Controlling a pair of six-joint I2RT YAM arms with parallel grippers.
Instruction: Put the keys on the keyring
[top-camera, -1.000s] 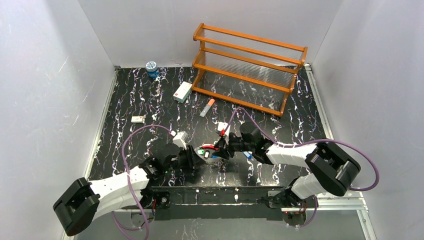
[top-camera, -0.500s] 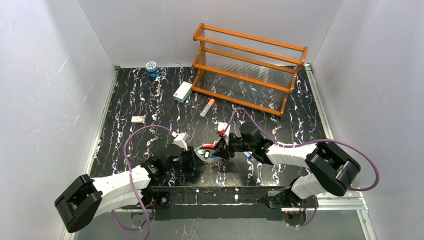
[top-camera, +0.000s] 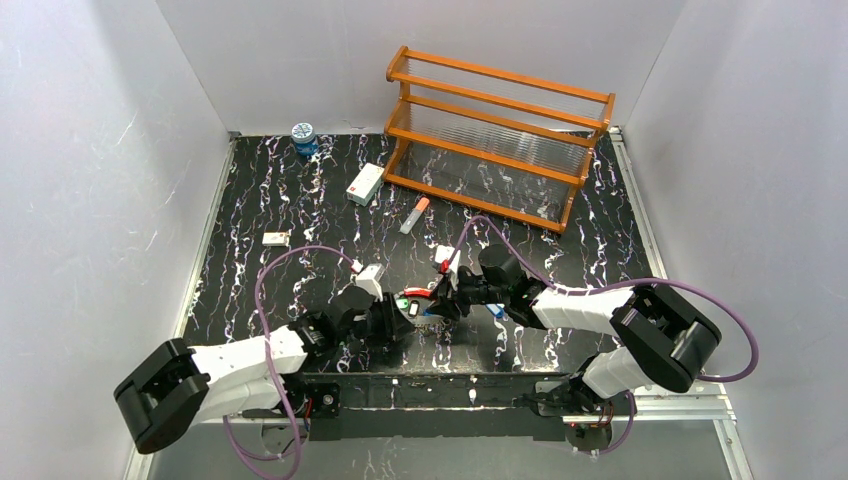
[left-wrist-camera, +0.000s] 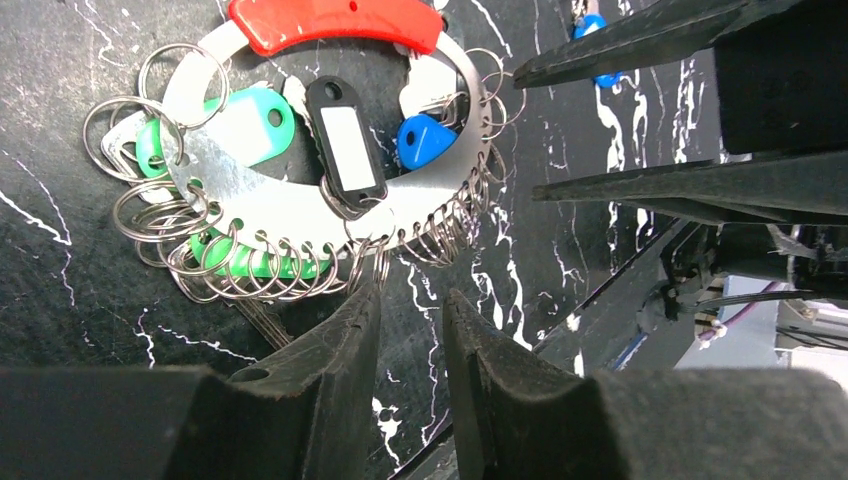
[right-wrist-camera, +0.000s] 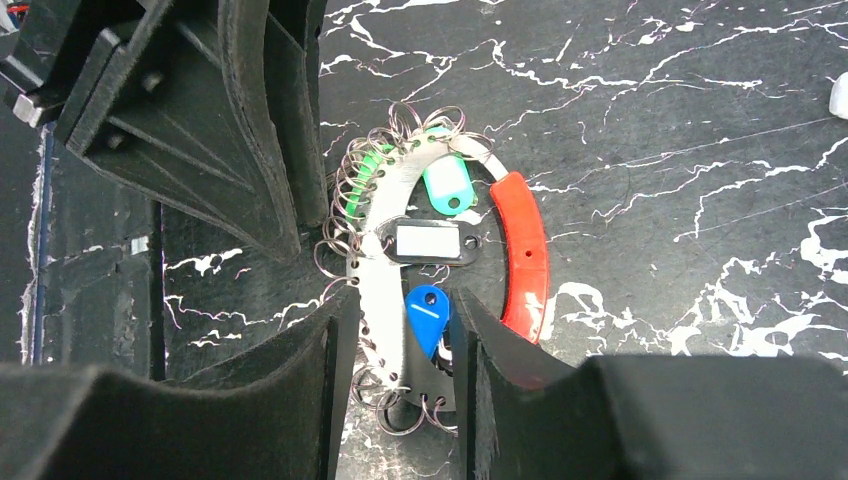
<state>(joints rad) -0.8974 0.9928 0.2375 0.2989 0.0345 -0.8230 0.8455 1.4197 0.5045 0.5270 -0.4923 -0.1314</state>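
The left gripper (left-wrist-camera: 411, 292) holds its jaws narrowly apart with nothing between them, tips just beside the small wire rings (left-wrist-camera: 160, 215) along the keyring's edge; the keyring (left-wrist-camera: 300, 205) lies flat on the black marbled table (top-camera: 300, 200) between the two arms, with green and blue keys (left-wrist-camera: 248, 124) bunched against it; the right gripper (right-wrist-camera: 402, 297) is spread, its fingers (right-wrist-camera: 300, 380) straddling the keyring's blue-key end.
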